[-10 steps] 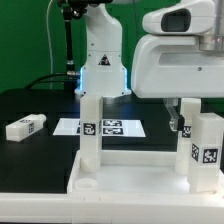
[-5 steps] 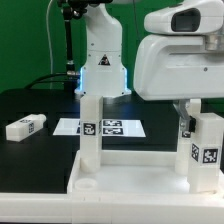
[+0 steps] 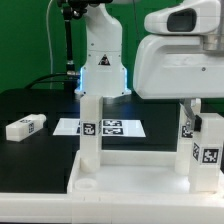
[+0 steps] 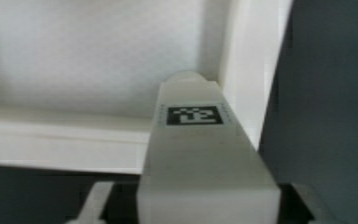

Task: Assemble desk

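The white desk tabletop [image 3: 135, 185] lies at the front with its raised rim up. One white leg [image 3: 90, 125] stands upright in its left corner, another [image 3: 208, 152] in the near right corner. Just behind that one stands a third leg [image 3: 187, 122], and my gripper [image 3: 187, 106] comes down on the near right leg from above, under the big white hand. In the wrist view this tagged leg [image 4: 197, 130] fills the space between my gripper's [image 4: 220, 208] jaws, which are shut on its sides, over the tabletop [image 4: 87, 70]. A further leg [image 3: 25, 127] lies loose at the exterior view's left.
The marker board [image 3: 112, 127] lies flat on the black table behind the tabletop. The robot's white base [image 3: 103, 55] stands at the back, in front of a green backdrop. The tabletop's rim [image 4: 247, 60] runs close beside the held leg.
The jaws have come together from wide open onto the near right leg. That leg still stands in the same place. Nothing else has moved.
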`<action>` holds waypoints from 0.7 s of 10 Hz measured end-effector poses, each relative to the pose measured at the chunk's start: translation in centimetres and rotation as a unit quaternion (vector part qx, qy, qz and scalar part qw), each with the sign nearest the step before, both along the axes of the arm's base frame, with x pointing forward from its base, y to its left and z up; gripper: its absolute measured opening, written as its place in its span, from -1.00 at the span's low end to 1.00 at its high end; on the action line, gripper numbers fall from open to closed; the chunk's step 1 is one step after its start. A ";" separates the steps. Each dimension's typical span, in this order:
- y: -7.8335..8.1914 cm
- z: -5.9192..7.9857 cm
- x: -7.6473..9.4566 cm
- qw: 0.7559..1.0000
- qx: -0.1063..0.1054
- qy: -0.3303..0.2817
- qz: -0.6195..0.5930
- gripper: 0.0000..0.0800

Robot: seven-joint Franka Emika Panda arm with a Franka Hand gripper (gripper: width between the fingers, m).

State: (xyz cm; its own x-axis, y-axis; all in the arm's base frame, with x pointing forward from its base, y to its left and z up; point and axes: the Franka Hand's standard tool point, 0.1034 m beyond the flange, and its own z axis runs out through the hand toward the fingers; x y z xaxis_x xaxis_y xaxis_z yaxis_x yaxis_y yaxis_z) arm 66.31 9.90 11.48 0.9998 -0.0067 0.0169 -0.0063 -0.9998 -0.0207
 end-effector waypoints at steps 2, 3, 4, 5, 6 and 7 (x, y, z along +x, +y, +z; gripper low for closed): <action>0.0 0.0 0.0 0.998 0.002 0.001 -0.061 -0.28; -0.1 0.0 0.0 0.993 0.008 0.004 -0.114 -0.28; -0.2 -0.1 0.0 0.987 0.011 0.002 -0.161 -0.28; -0.2 -0.1 0.0 0.981 0.012 0.001 -0.192 -0.28; -0.3 -0.1 0.0 0.969 0.016 0.003 -0.248 -0.28; -0.3 -0.2 0.0 0.954 0.021 0.005 -0.299 -0.28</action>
State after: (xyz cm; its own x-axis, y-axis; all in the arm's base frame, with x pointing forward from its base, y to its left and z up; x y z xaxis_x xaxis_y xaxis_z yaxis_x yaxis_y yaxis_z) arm 66.33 9.55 11.32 0.8176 -0.5758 -0.0057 -0.5752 -0.8161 -0.0569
